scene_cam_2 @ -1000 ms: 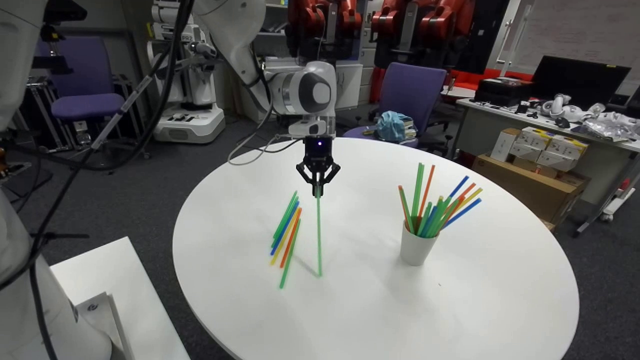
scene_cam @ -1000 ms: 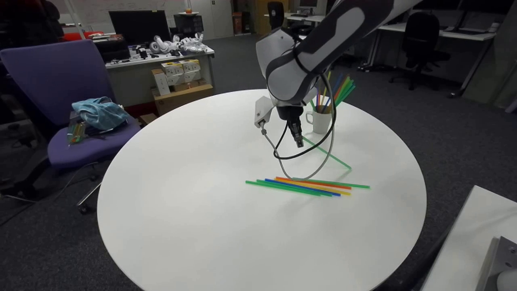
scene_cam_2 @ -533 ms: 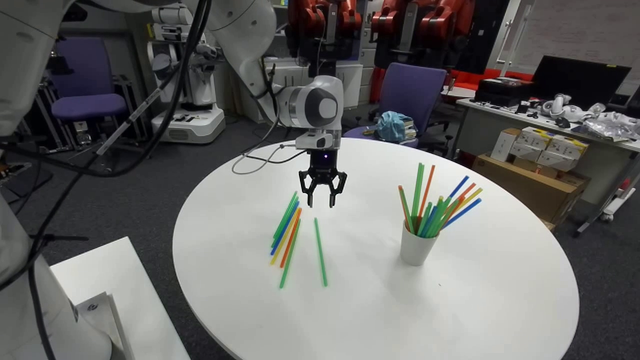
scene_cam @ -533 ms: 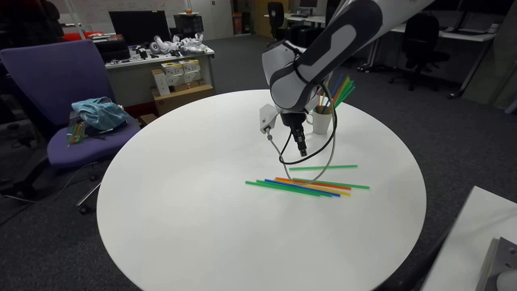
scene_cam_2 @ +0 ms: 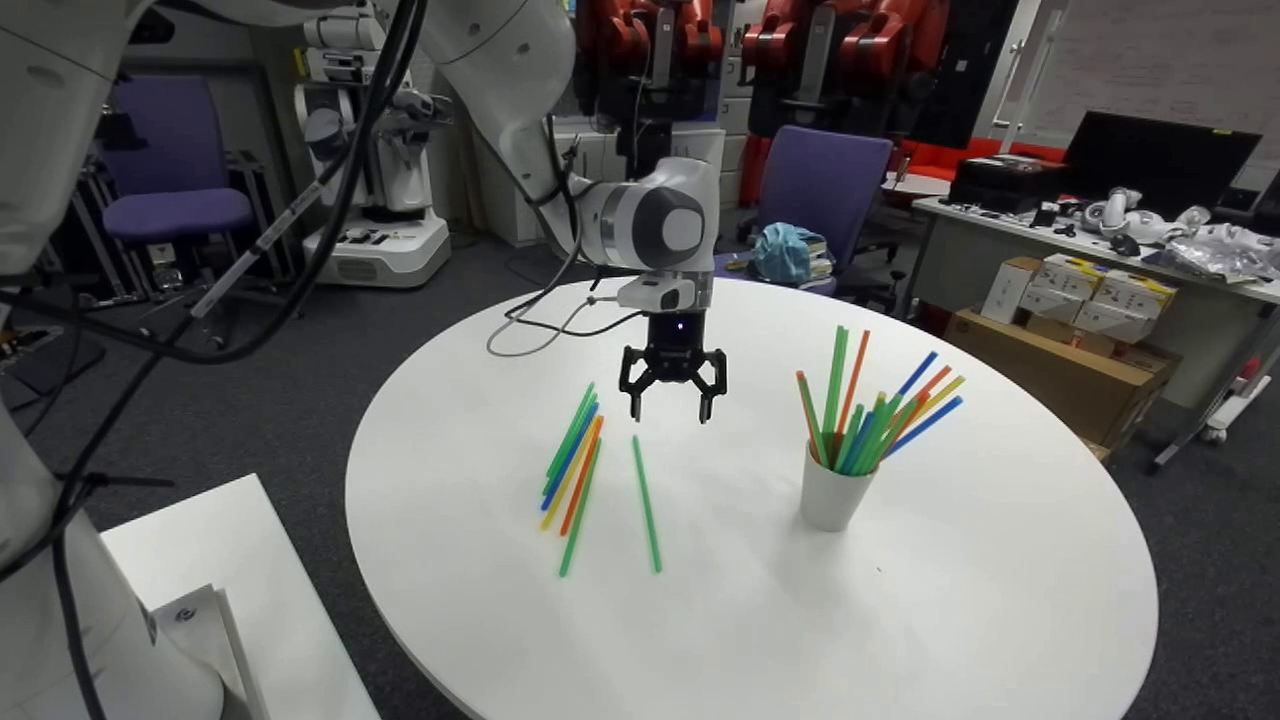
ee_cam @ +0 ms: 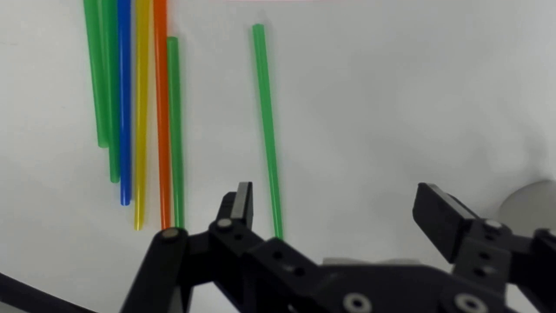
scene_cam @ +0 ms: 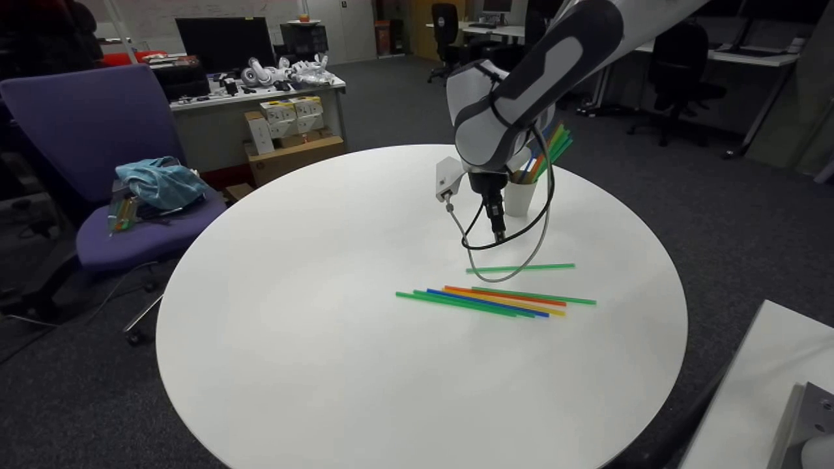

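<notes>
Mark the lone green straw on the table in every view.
In an exterior view: lone green straw, right of centre.
In an exterior view: lone green straw, lower centre.
Wrist view: lone green straw, central, running down the picture.
Shared landmark: row of coloured straws beside it.

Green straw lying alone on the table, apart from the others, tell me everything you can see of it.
The lone green straw is thin, straight and slightly glossy, like plastic. It lies flat on the white table, between the row of coloured straws and the white cup, nearer the row. Only the table touches it; the open tool is clear of it.
</notes>
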